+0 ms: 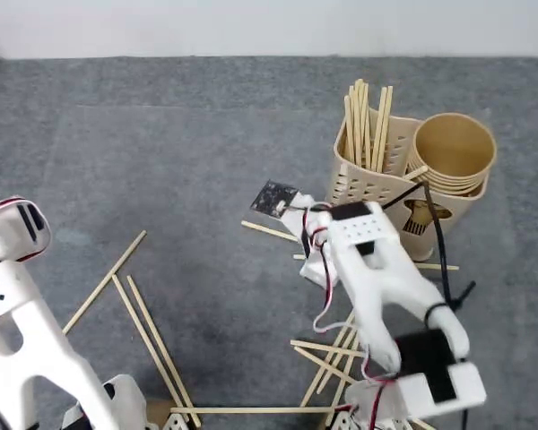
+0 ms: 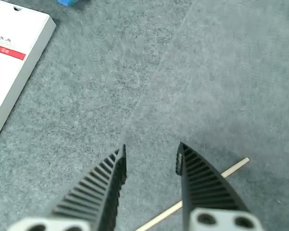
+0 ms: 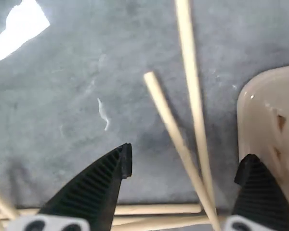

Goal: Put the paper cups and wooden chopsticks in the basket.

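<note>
The beige basket (image 1: 368,184) stands at the back right, with several wooden chopsticks (image 1: 368,116) upright in one compartment and stacked paper cups (image 1: 453,148) in the other. My right arm (image 1: 377,269) reaches down just in front of the basket. My right gripper (image 3: 187,161) is open over the mat, with two loose chopsticks (image 3: 164,106) running between its fingers and the basket's wall (image 3: 272,110) beside one finger. My left gripper (image 2: 151,153) is open above bare mat, and one chopstick (image 2: 231,168) lies just past a fingertip.
More chopsticks lie scattered: three at the front left (image 1: 143,331), one along the front edge (image 1: 242,410), a pile under the right arm (image 1: 332,354). A small dark camera board on my right gripper shows left of the basket. A white box (image 2: 14,53) sits beyond the left gripper.
</note>
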You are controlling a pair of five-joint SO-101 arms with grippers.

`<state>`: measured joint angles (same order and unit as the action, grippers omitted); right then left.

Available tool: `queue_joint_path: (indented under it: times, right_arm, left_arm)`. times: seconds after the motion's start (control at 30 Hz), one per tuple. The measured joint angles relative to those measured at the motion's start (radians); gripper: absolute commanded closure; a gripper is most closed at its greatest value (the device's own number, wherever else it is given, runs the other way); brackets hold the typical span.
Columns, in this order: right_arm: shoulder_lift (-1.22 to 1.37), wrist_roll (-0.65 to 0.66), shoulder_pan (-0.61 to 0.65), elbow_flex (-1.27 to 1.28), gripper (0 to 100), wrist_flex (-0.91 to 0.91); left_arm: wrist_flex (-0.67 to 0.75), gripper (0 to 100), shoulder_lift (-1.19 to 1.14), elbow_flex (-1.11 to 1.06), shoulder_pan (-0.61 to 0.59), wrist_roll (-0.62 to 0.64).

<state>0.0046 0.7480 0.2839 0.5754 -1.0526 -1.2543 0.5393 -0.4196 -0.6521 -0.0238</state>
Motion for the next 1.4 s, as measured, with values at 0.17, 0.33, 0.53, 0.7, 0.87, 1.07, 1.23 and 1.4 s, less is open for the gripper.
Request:
queue_joint_path:
  times: [0.17,0.33,0.53,0.7,0.87,1.07,1.23,1.4]
  right_arm:
    - [0.103,0.000,0.005,-0.032,65.7,0.009]
    - [0.150,0.003,0.006,-0.066,81.8,0.008]
    - [0.195,0.000,0.008,-0.135,96.1,0.018]
    - [0.198,0.002,0.044,-0.137,99.1,0.018]
    - [0.195,0.002,0.084,-0.137,99.1,0.017]
    - [0.075,0.000,0.158,-0.115,99.1,0.009]
    - [-0.069,-0.040,0.189,-0.195,99.1,-0.126]
    - [-0.166,-0.121,0.203,-0.423,99.1,-0.305]
  left_arm:
    - [0.003,83,0.000,0.000,0.000,0.000]
    - [0.006,83,0.000,0.000,0.000,0.000]
    - [0.006,83,0.000,0.000,0.000,0.000]
    - [0.006,83,0.000,0.000,0.000,0.000]
    - [0.006,83,0.000,0.000,0.000,0.000]
    - [0.006,83,0.000,0.000,0.000,0.000]
    - [0.006,83,0.000,0.000,0.000,0.000]
    - [0.006,83,0.000,0.000,0.000,0.000]
